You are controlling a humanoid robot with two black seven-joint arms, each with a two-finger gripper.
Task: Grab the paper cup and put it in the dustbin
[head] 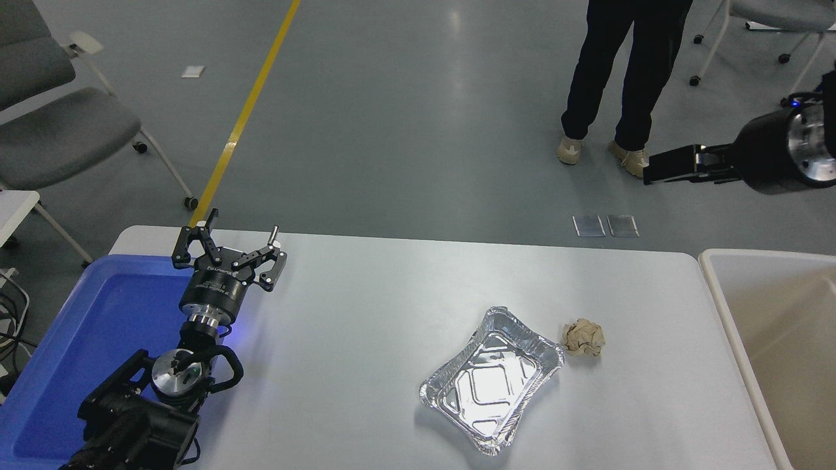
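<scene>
Head view, landmark: foil tray [491, 380]. Left of it, the left gripper [230, 242] rests parked with fingers spread wide, at the blue tray [85, 326]. Just right of the foil tray lies a crumpled paper ball [584, 337]; farther right, the dustbin [718, 287]. No paper cup is visible on the table. Beyond, the right gripper [653, 175] hangs in the air above the floor; its opening cannot be judged. Risk: lacking a visible cup, it may seize the paper ball.

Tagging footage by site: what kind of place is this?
Likely a robotics lab or test hall, not a home: bare grey floor with a yellow floor line, wheeled office chairs, and a white table set with a foil tray, blue tray and dustbin.
</scene>
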